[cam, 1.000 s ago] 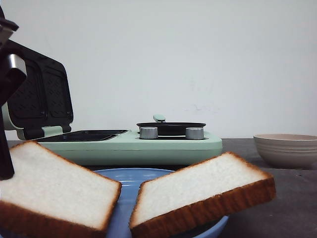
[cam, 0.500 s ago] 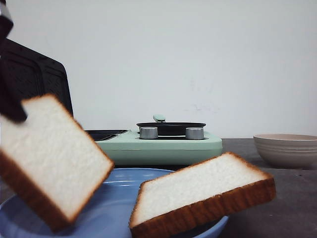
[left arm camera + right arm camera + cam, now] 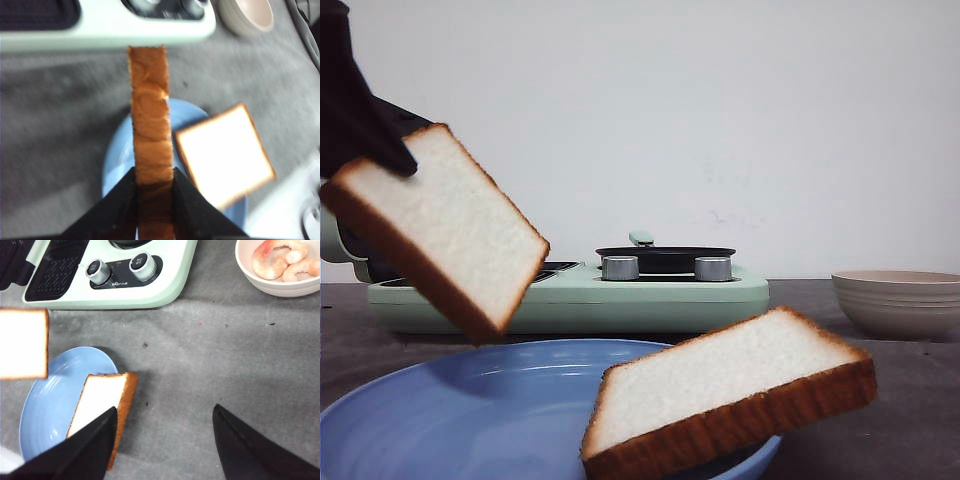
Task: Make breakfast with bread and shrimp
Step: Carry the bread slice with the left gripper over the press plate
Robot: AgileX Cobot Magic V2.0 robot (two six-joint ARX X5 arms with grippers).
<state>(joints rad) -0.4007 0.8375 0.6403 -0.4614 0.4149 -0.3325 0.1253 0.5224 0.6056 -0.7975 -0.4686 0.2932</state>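
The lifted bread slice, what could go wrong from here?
1. The left gripper pinches the lifted slice only at one corner; tilted, it might slip or tear.
2. The second slice overhangs the blue plate rim and may tip off if nudged.

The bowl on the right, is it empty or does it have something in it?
Not empty. The right wrist view shows the bowl holding pink-and-white shrimp.

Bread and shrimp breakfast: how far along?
Early. Nothing is cooked yet. In hand: left gripper holds one slice lifted off the plate. Left: second slice remains on the plate, shrimp in the bowl; right gripper open, empty.
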